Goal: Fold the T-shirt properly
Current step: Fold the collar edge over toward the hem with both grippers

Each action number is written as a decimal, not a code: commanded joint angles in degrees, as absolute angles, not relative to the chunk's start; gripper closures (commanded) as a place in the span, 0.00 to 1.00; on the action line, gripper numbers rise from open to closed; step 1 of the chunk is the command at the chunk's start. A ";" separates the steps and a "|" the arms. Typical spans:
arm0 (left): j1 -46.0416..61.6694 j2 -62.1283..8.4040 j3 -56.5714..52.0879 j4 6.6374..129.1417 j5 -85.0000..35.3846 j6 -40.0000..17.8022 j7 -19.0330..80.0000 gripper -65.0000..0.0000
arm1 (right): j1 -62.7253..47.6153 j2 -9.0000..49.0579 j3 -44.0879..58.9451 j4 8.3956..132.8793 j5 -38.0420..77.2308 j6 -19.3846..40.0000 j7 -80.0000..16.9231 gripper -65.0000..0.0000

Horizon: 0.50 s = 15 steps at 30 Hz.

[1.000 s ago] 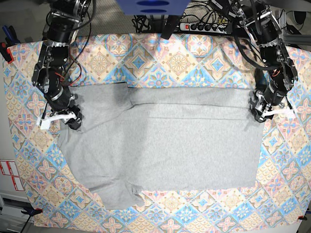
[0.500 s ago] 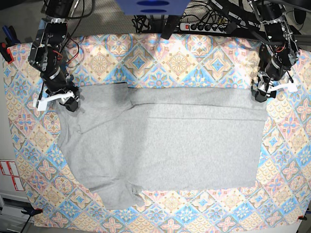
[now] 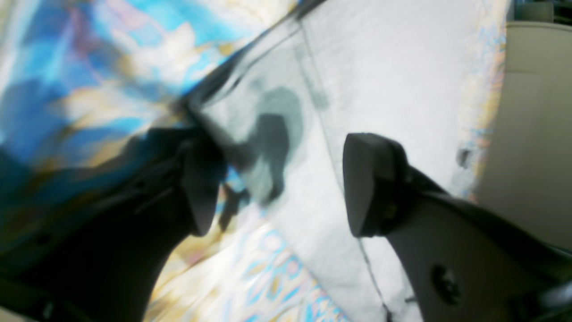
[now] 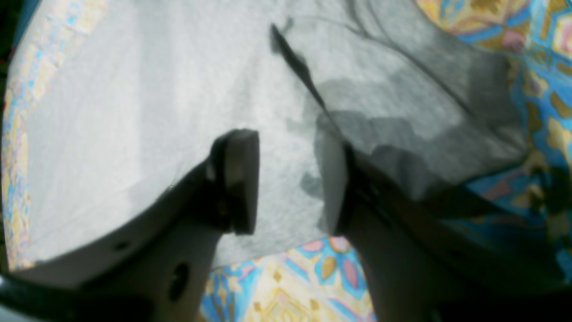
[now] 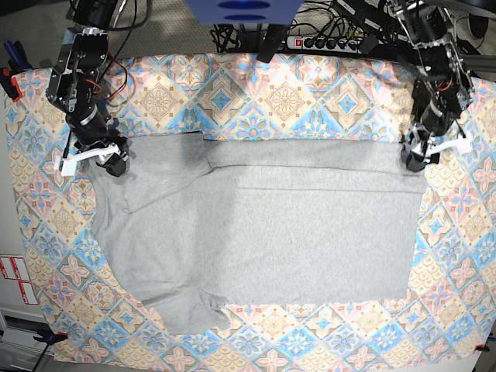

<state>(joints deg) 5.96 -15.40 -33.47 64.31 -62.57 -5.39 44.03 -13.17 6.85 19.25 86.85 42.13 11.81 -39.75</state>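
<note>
1. At the far left of the base view, the right jaws [image 4: 289, 183] are hanging released over the T-shirt [image 5: 279, 232], their two fingers standing apart and gripping nothing.
2. At the left end, the shirt is narrowing, with one sleeve-like flap [image 5: 190, 310] reaching toward the near side and another folded part [image 5: 174, 151] lying along the far side. Which end is carrying the collar, I cannot tell.
3. Across the middle, the grey shirt is lying on the patterned tablecloth [image 5: 310, 85], its long axis running left to right. A folded band [image 5: 310, 153] is following its far edge.
4. At the far right, the left jaws [image 3: 286, 188] are standing wide and released above the shirt's corner, clenching nothing.
5. The base view is showing the shirt's whole spread, including the near-left flap, which the left wrist view is leaving out.
6. The right wrist view is revealing a dark, narrow crease [image 4: 299, 67] between layers; the arm is covering much of that area in the base view. The left wrist view is showing the shadowed corner [image 3: 201, 100] close up, which the base view is rendering only small.
</note>
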 commanded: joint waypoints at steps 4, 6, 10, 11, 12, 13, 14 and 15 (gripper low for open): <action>5.05 -15.69 -33.45 61.49 -59.82 -4.35 44.79 0.32 | -13.85 7.34 19.47 87.69 42.77 12.44 -38.90 0.65; 5.05 -15.69 -33.45 61.49 -59.65 -4.44 44.79 0.32 | -14.81 7.34 19.56 87.69 42.77 12.44 -38.73 0.65; 5.23 -15.69 -33.45 61.49 -60.00 -4.53 46.11 0.34 | -15.43 7.34 19.56 87.60 42.77 12.44 -38.73 0.65; 5.23 -15.69 -33.45 61.49 -60.00 -4.53 46.20 0.38 | -15.52 7.34 19.56 87.60 42.77 12.44 -38.73 0.65; 5.14 -15.69 -33.45 61.49 -59.74 -4.53 46.37 0.45 | -15.52 7.34 19.56 87.60 42.77 12.44 -38.81 0.65; 5.05 -15.69 -33.45 61.49 -59.65 -4.62 46.37 0.54 | -15.60 7.34 19.56 87.60 42.77 12.44 -38.81 0.65; 5.05 -15.69 -33.45 61.49 -59.65 -4.62 46.37 0.65 | -15.60 7.34 19.47 87.60 42.77 12.44 -38.81 0.65; 5.05 -15.69 -33.45 61.49 -59.65 -4.62 46.37 0.78 | -15.60 7.25 19.38 87.52 42.77 12.44 -38.81 0.65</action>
<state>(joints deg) 4.82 -15.57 -33.56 61.32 -60.29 -5.50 44.60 -15.88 6.70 19.25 86.63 42.06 11.81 -39.68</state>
